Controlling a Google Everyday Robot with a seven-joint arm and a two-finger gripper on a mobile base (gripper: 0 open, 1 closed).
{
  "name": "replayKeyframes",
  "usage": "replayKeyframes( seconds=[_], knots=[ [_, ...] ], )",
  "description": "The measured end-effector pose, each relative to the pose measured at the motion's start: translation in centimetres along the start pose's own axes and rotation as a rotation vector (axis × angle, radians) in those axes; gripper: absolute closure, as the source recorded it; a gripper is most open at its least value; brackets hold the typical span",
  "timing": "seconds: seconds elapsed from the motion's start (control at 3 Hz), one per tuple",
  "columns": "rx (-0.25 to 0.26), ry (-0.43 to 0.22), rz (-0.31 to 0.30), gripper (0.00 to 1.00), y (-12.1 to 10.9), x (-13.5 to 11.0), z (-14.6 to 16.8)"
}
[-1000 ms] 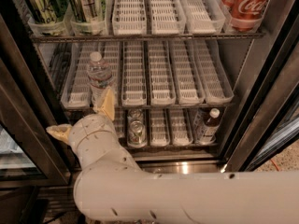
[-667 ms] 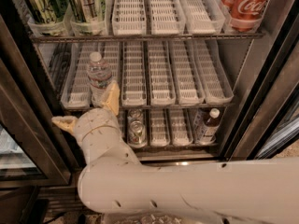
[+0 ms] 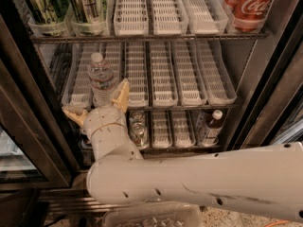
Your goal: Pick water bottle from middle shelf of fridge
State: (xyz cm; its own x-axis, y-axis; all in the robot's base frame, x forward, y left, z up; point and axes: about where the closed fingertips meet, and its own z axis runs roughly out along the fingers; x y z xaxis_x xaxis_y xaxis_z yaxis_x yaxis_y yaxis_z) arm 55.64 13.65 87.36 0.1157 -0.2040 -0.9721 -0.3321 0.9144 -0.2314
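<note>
We find the water bottle [image 3: 101, 79] standing upright near the front of the middle shelf [image 3: 187, 74], in one of its left-hand lanes, with its white cap well below the rack above. The other long white trays on that shelf are bare. This suits us, since nothing crowds the bottle on its right.

Our gripper [image 3: 96, 99] is at the shelf's front edge with its jaws spread wide. One of its fingers [image 3: 120, 94] rises just beside the bottle's right flank. The other points out low to the left, at about the level of the shelf lip. The bottle's lower body sits in the gap between them, and we cannot make out any contact, so nothing is grasped yet.

We judge the wide spread to be deliberate: it leaves room for the ribbed body to pass between the pads. The low approach keeps the arm [image 3: 199, 181] clear of the upper rack, where the green cans [image 3: 45, 4] and the red cola cans [image 3: 248, 4] stand.

The small dark bottle [image 3: 210, 126] on the rack below is not ours (it is shorter and sits far to the right). The fridge [image 3: 265, 79] door frame hems us in on both sides, so a straight reach seems the sensible line. Thin plastic may give under the squeeze, and an off-centre nudge could tip the bottle backwards.
</note>
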Motion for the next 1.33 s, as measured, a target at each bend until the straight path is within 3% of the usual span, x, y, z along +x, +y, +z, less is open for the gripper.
replayKeyframes(
  seconds=[0.33, 0.67, 1.33],
  knots=[
    [0.011, -0.007, 0.04, 0.01, -0.1, 0.7, 0.5],
    [0.009, 0.003, 0.088, 0.14, 0.3, 2.0, 0.9],
    [0.027, -0.024, 0.06, 0.14, 0.1, 1.9, 1.6]
  ],
)
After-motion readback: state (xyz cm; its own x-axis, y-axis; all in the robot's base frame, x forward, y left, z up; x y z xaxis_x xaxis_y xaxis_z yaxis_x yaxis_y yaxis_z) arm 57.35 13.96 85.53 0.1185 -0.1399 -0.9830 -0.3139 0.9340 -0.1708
